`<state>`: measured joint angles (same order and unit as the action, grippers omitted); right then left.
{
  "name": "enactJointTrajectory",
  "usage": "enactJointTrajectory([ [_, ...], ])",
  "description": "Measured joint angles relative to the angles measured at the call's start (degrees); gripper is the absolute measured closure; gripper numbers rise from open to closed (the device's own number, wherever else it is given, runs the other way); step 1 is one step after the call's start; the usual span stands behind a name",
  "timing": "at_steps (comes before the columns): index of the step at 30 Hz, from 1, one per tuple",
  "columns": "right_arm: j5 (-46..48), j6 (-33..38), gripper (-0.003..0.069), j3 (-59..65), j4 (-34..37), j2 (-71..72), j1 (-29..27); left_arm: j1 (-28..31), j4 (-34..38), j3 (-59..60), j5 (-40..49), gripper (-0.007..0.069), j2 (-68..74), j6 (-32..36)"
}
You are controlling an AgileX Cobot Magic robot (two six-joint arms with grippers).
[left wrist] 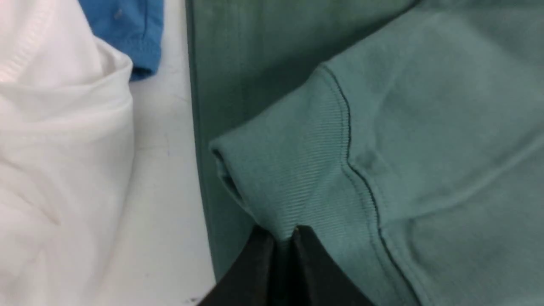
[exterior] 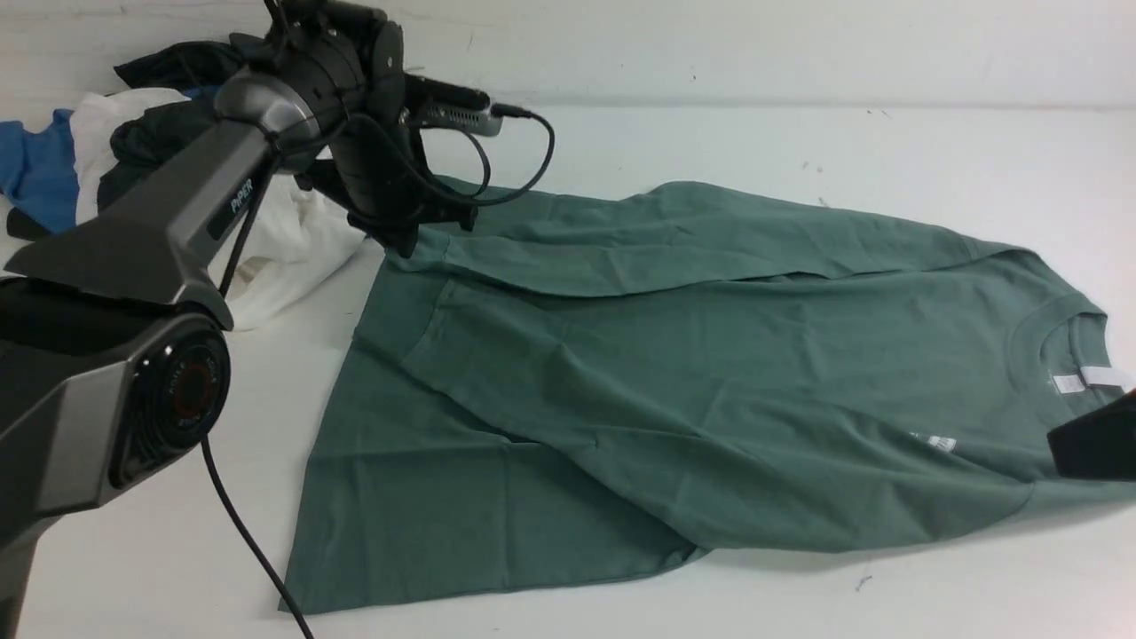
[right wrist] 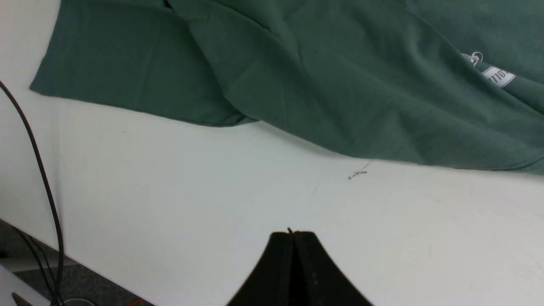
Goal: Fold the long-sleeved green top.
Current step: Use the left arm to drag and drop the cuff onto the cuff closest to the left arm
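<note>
Blue crumpled fabric garment [exterior: 35, 173]: farthest to the left of the left gripper [exterior: 404, 241], in a heap on the white table [exterior: 887, 151].

Black crumpled garments [exterior: 164, 133]: same heap, partly behind the left arm.

White soft shirt [exterior: 293, 244]: just beside the left gripper, on its left. A strip of bare table separates it from the green fabric.

Left gripper: black jaws pinched together on the ribbed sleeve cuff [left wrist: 297, 178], which lies over the body fabric.

Sage-green cotton long-sleeved top [exterior: 710, 355]: spread on the table from the left gripper across to the right gripper [right wrist: 293, 234]. The hem is toward the left and the ribbed crew neck toward the right. One sleeve is folded along the far side, ending at the left gripper. The white neck tag [exterior: 1069, 383] and small white logo print [exterior: 936, 441] are near the right gripper.

Right gripper: black jaws pressed together, holding nothing, over bare table just on the near side of the top's edge.
</note>
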<state>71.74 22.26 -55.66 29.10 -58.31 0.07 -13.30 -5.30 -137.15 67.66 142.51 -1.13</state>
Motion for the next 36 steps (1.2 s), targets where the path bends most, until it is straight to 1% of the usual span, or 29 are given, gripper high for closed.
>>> enactJointTrajectory([
  [1, 0.0, 0.0, 0.0673, 0.0, 0.06, 0.0, 0.0, 0.0, -1.73, 0.0, -0.44, 0.0593, 1.12, -1.03],
  [5, 0.0, 0.0, 0.0673, 0.0, 0.06, 0.0, 0.0, 0.0, -2.96, 0.05, -0.73, 0.056, 2.31, -2.16],
  [8, 0.0, 0.0, 0.0673, 0.0, 0.06, 0.0, 0.0, 0.0, -3.32, 0.05, -1.16, 0.0496, 3.01, -2.42],
  [9, 0.0, 0.0, 0.0673, 0.0, 0.06, 0.0, 0.0, 0.0, -3.32, 0.05, -1.16, 0.0491, 3.0, -2.42],
  [10, 0.0, 0.0, 0.0673, 0.0, 0.11, 0.0, 0.0, 0.0, -3.32, 0.05, -1.37, 0.0456, 3.0, -2.42],
  [12, 0.0, 0.0, 0.0673, 0.0, 0.12, 0.0, 0.0, 0.0, -3.07, 0.05, -1.87, 0.0414, 3.0, -2.42],
  [13, 0.0, 0.0, 0.0673, 0.0, 0.12, 0.0, 0.0, 0.0, -3.07, 0.05, -1.87, 0.0414, 3.0, -2.42],
  [15, 0.0, 0.0, 0.0673, 0.0, 0.17, 0.0, 0.0, 0.0, -2.73, 0.05, -1.91, 0.0384, 3.3, -2.42],
  [18, 0.0, 0.0, 0.0673, 0.0, 0.17, 0.0, 0.0, 0.0, -1.85, 0.05, -1.93, 0.0381, 3.98, -2.42],
  [20, 0.0, 0.0, 0.0673, 0.0, 0.17, 0.0, 0.0, 0.0, -1.51, 0.05, -2.13, 0.0389, 4.25, -2.42],
  [22, 0.0, 0.0, 0.0673, 0.0, 0.17, 0.0, 0.0, 0.0, -1.2, 0.05, -2.27, 0.0422, 4.32, -2.42],
  [23, 0.0, 0.0, 0.0673, 0.0, 0.17, 0.0, 0.0, 0.0, -1.1, 0.05, -2.27, 0.048, 4.32, -2.42],
  [26, 0.0, 0.0, 0.0673, 0.0, 0.17, 0.0, 0.0, 0.0, -1.26, -0.01, -2.22, 0.059, 4.01, -2.42],
  [28, 0.0, 0.0, 0.0673, 0.0, 0.17, 0.0, 0.0, 0.0, -1.34, -0.01, -1.96, 0.0607, 3.29, -2.42],
  [33, 0.0, 0.0, 0.0673, 0.0, 0.17, 0.0, 0.0, 0.0, -1.39, -0.01, -1.52, 0.0608, -0.48, -2.37],
  [36, 0.0, 0.0, 0.0673, 0.0, 0.17, 0.0, 0.0, 0.0, -1.11, -0.01, 0.63, 0.0608, -3.49, -2.19],
])
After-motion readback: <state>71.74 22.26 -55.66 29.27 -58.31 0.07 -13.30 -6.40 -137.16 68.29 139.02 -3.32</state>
